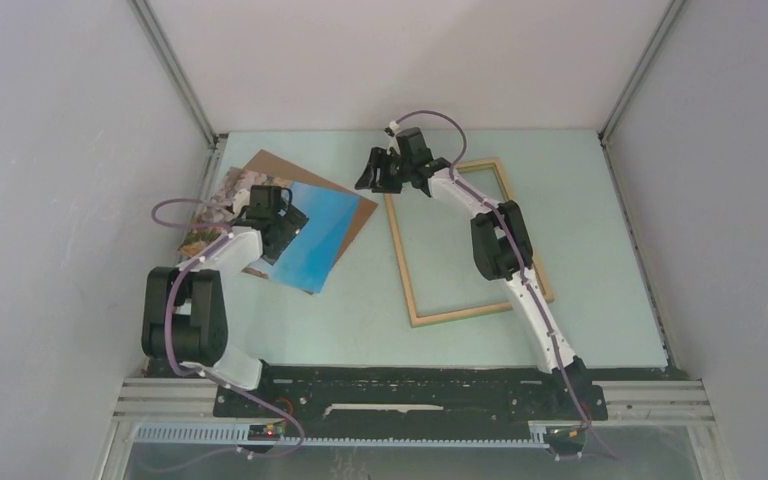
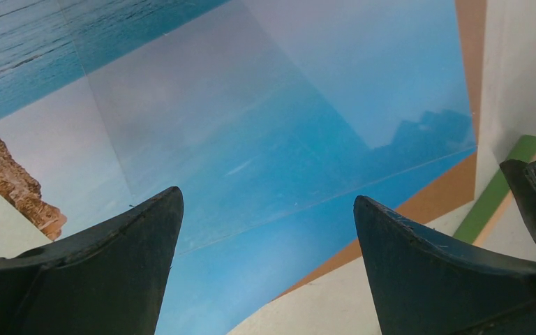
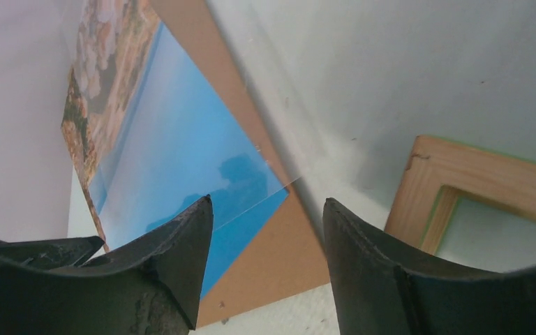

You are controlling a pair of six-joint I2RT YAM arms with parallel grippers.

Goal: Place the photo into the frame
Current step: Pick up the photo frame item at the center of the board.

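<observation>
The photo (image 1: 315, 240), blue water and sky with tan rocks at its left end, lies face up on the left of the table. A clear sheet (image 2: 265, 105) rests over part of it. My left gripper (image 1: 290, 228) hovers just above the photo (image 2: 202, 279), open wide (image 2: 266, 195) with nothing between its fingers. The pale wood frame (image 1: 407, 270) lies flat right of centre. My right gripper (image 1: 372, 176) hangs near the frame's far left corner (image 3: 474, 174), open (image 3: 266, 199) and empty, facing the photo (image 3: 174, 153).
A brown backing board (image 1: 358, 208) lies under the photo and sticks out at its far and right sides (image 3: 279, 258). The frame's green edge (image 2: 502, 192) shows in the left wrist view. White walls enclose the table on three sides.
</observation>
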